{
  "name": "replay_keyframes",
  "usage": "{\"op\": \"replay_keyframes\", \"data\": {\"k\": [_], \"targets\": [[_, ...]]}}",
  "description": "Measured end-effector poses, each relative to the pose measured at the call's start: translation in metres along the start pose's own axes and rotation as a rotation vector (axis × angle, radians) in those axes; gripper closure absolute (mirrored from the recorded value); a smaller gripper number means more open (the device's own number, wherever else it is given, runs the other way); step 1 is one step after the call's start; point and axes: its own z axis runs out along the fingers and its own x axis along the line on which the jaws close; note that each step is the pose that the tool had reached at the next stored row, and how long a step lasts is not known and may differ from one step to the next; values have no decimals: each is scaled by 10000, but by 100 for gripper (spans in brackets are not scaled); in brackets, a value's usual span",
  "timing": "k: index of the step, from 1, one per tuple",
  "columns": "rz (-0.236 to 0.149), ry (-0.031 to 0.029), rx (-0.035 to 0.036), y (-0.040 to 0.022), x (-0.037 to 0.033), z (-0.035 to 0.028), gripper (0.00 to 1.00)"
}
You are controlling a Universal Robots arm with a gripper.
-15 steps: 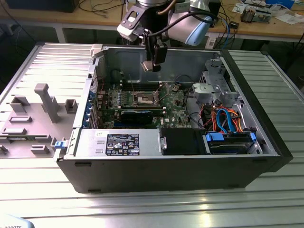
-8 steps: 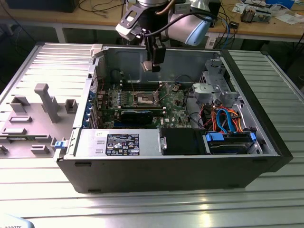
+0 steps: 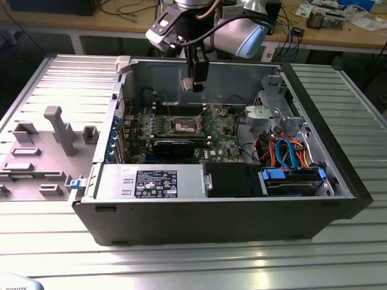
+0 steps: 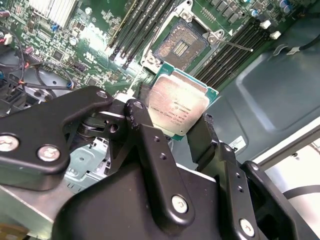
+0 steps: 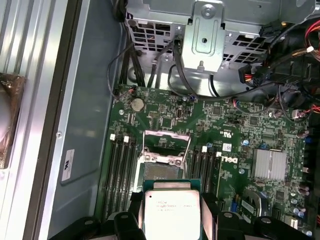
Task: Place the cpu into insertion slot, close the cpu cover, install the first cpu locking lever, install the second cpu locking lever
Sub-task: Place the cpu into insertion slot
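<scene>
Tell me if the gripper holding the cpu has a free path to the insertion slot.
Probably yes: the gripper holds the cpu above the board, and the insertion slot lies uncovered with nothing between them.

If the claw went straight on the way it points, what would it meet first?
Probably the open insertion slot, met by the cpu that the claw holds; nothing shows between them, though depth is unclear.

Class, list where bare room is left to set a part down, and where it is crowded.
Free: ribbed metal table in front of the black computer case and on the exterior view's right. Crowded: red-blue cable bundle, green circuit board under the gripper holding the silver-topped cpu.
</scene>
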Motion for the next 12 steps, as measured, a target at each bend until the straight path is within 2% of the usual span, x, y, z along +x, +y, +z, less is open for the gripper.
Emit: {"op": "replay_keyframes", "data": {"k": [12], "targets": [[804,-72,-6,0,0,6,46]]}}
